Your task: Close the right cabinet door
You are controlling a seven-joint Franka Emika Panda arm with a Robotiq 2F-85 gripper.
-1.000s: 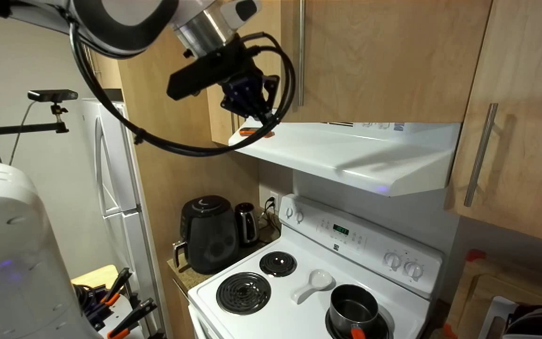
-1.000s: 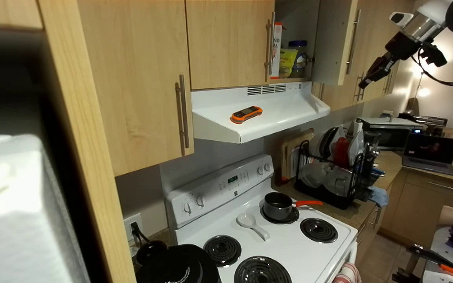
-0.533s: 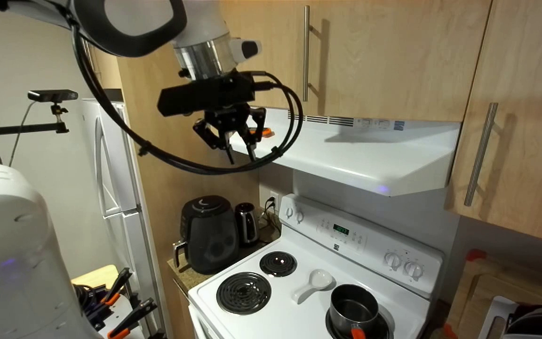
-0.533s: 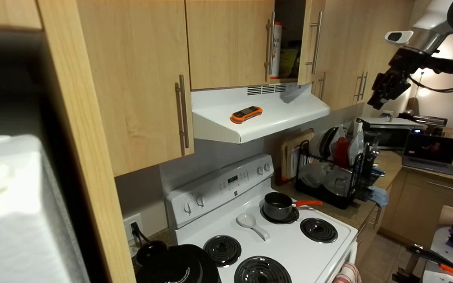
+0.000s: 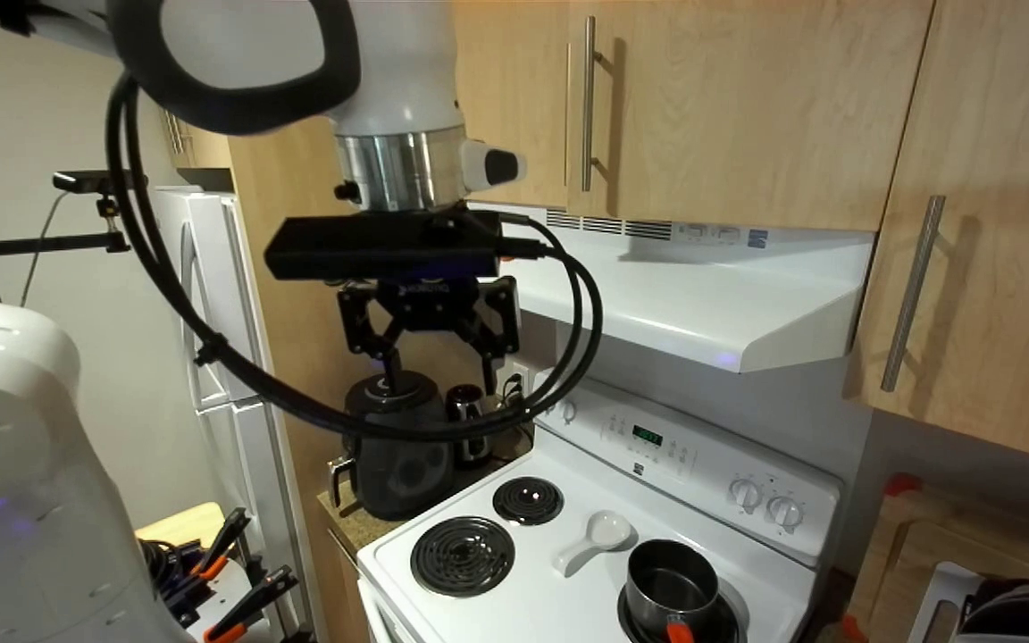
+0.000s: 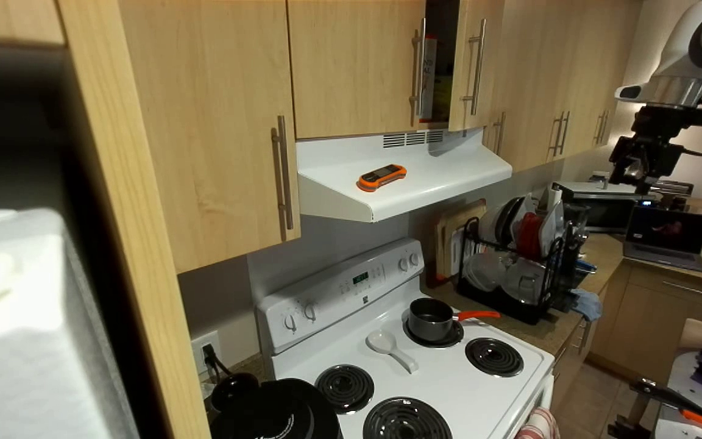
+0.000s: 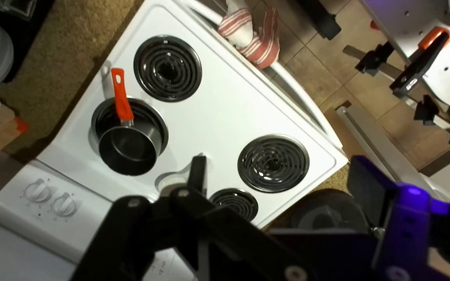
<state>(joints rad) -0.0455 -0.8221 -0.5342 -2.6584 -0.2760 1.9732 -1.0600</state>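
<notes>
In an exterior view the white arm (image 5: 5, 429) rises at eight o'clock. Its upper links (image 5: 246, 45) reach across from eleven o'clock toward twelve, with black cables (image 5: 470, 433) looping low across the view. The silver wrist flange (image 5: 398, 170) hangs straight, a black camera bar (image 5: 380, 250) lies level beneath it, and below that the gripper (image 5: 441, 379) points to six o'clock. Its two fingers (image 5: 489, 375) are spread wide, with a broad gap between the tips; they are in mid-air, the air fryer (image 5: 403, 473) showing behind them. The right cabinet door (image 5: 747, 116) lies toward two o'clock from the gripper, well apart from it and above the range hood (image 5: 702, 308). A slim bar handle (image 5: 588, 103) runs upright along the door's left edge.

In an exterior view the left cabinet door (image 6: 354, 67) sits flush, then comes a dark gap with a white package (image 6: 430, 79) inside, then the right cabinet door, ajar. The gripper is toward four o'clock from that door, in free air, the arm above it at two o'clock.

In the wrist view an orange-handled saucepan (image 7: 129, 148) sits at nine o'clock. The fingertips (image 7: 197, 171) stand far apart across the lower half, and a coil burner (image 7: 274, 164) on the stove (image 7: 217, 105) shows through the space between them.
</notes>
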